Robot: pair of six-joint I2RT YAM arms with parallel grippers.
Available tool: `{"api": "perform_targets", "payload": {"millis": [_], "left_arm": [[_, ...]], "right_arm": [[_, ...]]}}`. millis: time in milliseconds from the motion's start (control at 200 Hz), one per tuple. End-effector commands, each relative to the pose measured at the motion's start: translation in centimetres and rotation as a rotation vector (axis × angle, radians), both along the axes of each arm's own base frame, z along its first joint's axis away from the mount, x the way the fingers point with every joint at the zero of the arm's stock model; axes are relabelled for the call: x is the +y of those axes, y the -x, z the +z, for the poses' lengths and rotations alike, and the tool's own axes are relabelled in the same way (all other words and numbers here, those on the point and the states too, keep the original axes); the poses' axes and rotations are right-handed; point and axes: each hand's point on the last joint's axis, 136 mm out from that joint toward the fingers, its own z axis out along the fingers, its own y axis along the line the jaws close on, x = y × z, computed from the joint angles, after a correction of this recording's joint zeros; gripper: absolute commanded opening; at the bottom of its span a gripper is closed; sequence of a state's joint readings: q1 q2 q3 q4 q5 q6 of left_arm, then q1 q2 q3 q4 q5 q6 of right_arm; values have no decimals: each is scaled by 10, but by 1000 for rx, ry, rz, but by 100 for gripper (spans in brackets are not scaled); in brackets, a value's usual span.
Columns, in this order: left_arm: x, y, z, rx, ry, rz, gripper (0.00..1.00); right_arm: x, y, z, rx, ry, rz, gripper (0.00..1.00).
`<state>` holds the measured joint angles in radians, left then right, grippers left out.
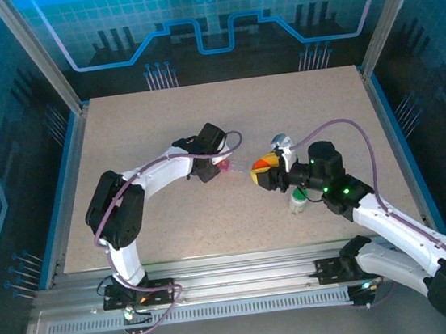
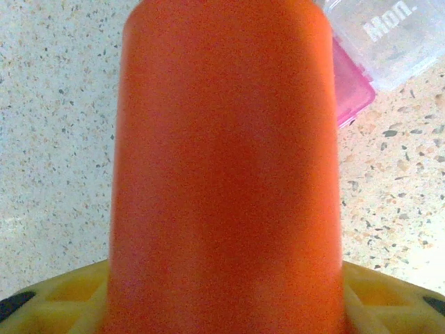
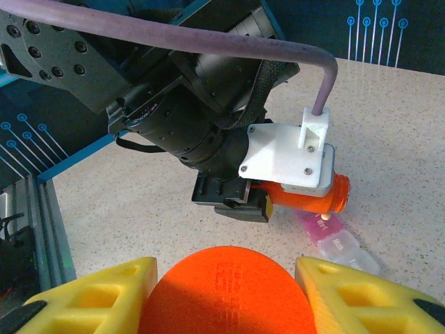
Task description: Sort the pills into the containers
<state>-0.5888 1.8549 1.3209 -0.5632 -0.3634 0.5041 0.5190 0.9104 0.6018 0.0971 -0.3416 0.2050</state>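
Holding an orange pill bottle [image 2: 222,160] clamped between the yellow fingers [image 2: 69,296] of the left gripper [image 2: 222,278], keeping it tipped on its side with the far end near the pink end of the pill box [image 3: 337,240]. Pinching a round orange cap [image 3: 226,299] in the right gripper [image 3: 224,268], fingers hugging both sides. Lying mid-way across the speckled table [image 1: 161,126] between the two grippers, that pill box, clear "Mon." compartment joining the pink one. Standing by the right arm, a white bottle [image 1: 298,200] with a green top.

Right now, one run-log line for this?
left hand: grips orange bottle near pill box | right hand: grips orange cap | white bottle: on table
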Motion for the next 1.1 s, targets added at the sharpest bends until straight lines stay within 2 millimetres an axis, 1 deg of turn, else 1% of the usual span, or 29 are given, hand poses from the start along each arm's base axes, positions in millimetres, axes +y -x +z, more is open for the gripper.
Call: {"api": "perform_targets", "payload": {"millis": [0, 210, 415, 565, 826, 1096], "left_arm": [[-1, 2, -6, 9, -36, -20, 7], [-5, 3, -8, 12, -35, -25, 7], [-3, 4, -11, 17, -44, -21, 7], [1, 7, -13, 22, -61, -20, 7], [8, 9, -7, 3, -82, -26, 7], [16, 12, -13, 11, -102, -18, 7]], "right_arm": [[7, 3, 16, -44, -12, 27, 24], [7, 3, 15, -43, -12, 29, 24], [7, 4, 16, -43, -14, 34, 24], [7, 4, 17, -47, -15, 33, 24], [8, 5, 16, -42, -17, 38, 24], [9, 4, 15, -39, -16, 40, 24]]}}
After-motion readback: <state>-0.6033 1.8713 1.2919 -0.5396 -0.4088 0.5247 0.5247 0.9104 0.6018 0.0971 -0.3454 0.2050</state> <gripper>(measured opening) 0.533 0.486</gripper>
